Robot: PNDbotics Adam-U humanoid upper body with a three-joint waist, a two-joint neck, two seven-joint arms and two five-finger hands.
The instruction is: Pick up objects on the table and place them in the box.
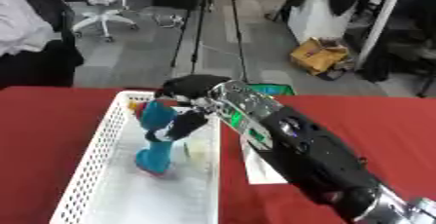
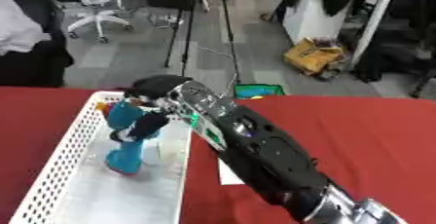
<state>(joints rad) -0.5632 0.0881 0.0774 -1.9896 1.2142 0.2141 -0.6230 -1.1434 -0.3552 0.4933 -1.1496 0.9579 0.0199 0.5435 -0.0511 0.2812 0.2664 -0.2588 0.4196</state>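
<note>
The robot's right hand (image 1: 189,102) reaches over the white perforated plastic box (image 1: 94,142) on the red-covered bench (image 1: 374,121), its fingers spread open around a teal toy figure with a red top (image 1: 158,138). The figure stands upright inside the box, its foot touching the floor.

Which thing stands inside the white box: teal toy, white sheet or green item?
The teal toy, upright in the white box, right hand open around it; the white sheet and green item lie outside it.
</note>
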